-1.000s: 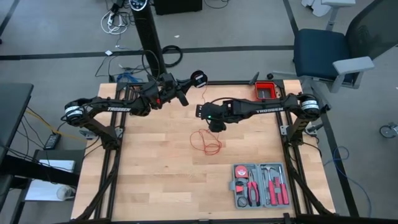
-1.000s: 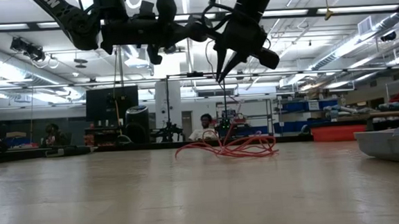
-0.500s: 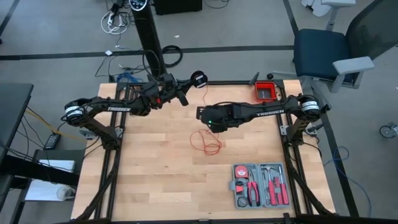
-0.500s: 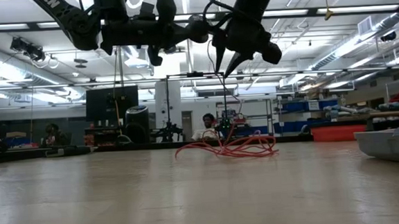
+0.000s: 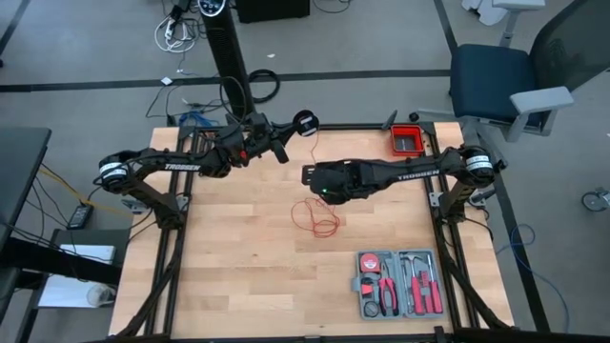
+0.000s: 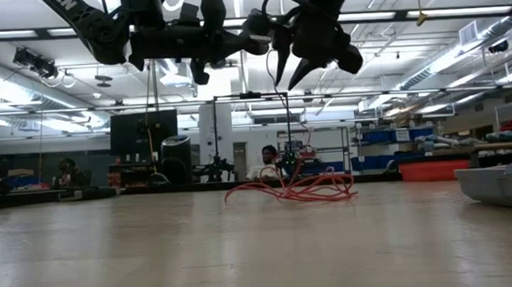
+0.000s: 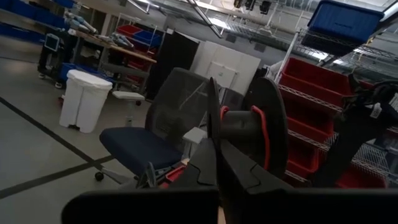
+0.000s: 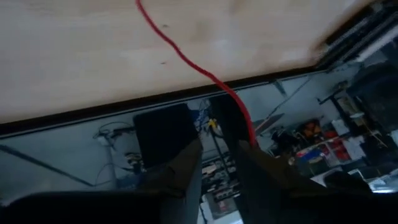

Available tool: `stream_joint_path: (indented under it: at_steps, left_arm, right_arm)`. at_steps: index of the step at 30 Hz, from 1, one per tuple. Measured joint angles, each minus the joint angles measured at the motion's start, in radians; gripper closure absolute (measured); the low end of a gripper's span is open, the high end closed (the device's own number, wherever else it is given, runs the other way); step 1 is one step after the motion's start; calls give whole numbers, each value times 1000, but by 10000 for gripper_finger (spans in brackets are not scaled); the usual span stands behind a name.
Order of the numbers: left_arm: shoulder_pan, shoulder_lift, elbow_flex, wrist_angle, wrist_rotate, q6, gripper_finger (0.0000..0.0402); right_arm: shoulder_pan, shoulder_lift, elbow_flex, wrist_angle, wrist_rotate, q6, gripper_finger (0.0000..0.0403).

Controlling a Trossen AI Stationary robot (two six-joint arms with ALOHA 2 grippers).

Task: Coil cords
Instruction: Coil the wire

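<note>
Above the surface (image 5: 219, 276), the right end effector (image 6: 289, 70) hangs open over the cord (image 5: 317, 218); the left end effector (image 5: 282, 152), closed, holds the spool (image 5: 303, 121) for winding.

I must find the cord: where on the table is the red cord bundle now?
In the high view, the red cord lies loosely near the table's middle, just below the raised right hand, up-left of the grey tool case.

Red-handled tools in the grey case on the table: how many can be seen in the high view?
3, as far as the high view shows: two side by side in the right half of the grey case, one in its left half. Others may be too small to tell.
</note>
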Motion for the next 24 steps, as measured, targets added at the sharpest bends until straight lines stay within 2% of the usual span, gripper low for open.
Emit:
stream_joint_path:
  at_steps: [17, 24]
  left_arm:
    - [0, 0, 0, 0, 1, 1, 401]
    - [0, 0, 0, 0, -3, 4, 401]
  right_arm:
    - [52, -32, 0, -28, 34, 37, 311]
    - [35, -36, 0, -12, -52, 0, 313]
